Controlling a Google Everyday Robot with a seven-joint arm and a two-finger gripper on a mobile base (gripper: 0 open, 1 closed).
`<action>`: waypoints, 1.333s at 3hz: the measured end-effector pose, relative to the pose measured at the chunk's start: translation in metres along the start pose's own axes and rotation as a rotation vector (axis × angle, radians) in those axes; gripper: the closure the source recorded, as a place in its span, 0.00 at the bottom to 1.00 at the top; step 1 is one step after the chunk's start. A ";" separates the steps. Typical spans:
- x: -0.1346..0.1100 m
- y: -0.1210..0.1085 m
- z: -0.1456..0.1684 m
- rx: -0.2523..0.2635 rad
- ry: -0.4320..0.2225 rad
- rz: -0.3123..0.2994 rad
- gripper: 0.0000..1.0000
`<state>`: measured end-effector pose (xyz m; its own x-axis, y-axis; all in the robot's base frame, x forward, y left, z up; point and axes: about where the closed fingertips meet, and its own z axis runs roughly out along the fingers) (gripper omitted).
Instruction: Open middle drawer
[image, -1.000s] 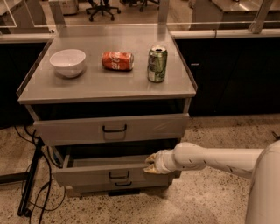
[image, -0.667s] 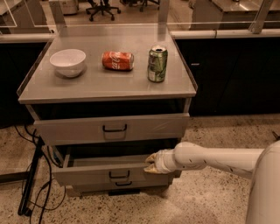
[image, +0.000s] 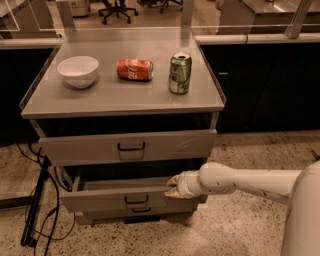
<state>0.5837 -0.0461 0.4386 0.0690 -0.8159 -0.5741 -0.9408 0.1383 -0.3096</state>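
The middle drawer (image: 100, 200) is a grey metal front with a small black loop handle (image: 136, 200). It stands pulled out a little from the cabinet, so its inside shows as a strip behind the front. My gripper (image: 172, 189), on the end of a white arm coming in from the right, is at the top right edge of this drawer front, to the right of the handle. The top drawer (image: 80, 147) above shows a dark gap between its front and the cabinet top. The bottom drawer (image: 115, 215) shows as a narrow strip below.
On the cabinet top (image: 125, 97) are a white bowl (image: 78, 71), a red soda can (image: 135, 69) lying on its side and an upright green can (image: 179, 73). Black cables (image: 37, 210) lie on the floor at the left. Dark counters stand behind.
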 end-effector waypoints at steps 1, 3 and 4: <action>0.000 0.000 0.000 0.000 0.000 0.000 0.34; 0.000 0.000 0.000 0.000 0.000 0.000 0.15; 0.000 0.000 0.000 0.000 0.000 0.000 0.38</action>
<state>0.5835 -0.0461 0.4384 0.0688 -0.8157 -0.5743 -0.9409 0.1383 -0.3092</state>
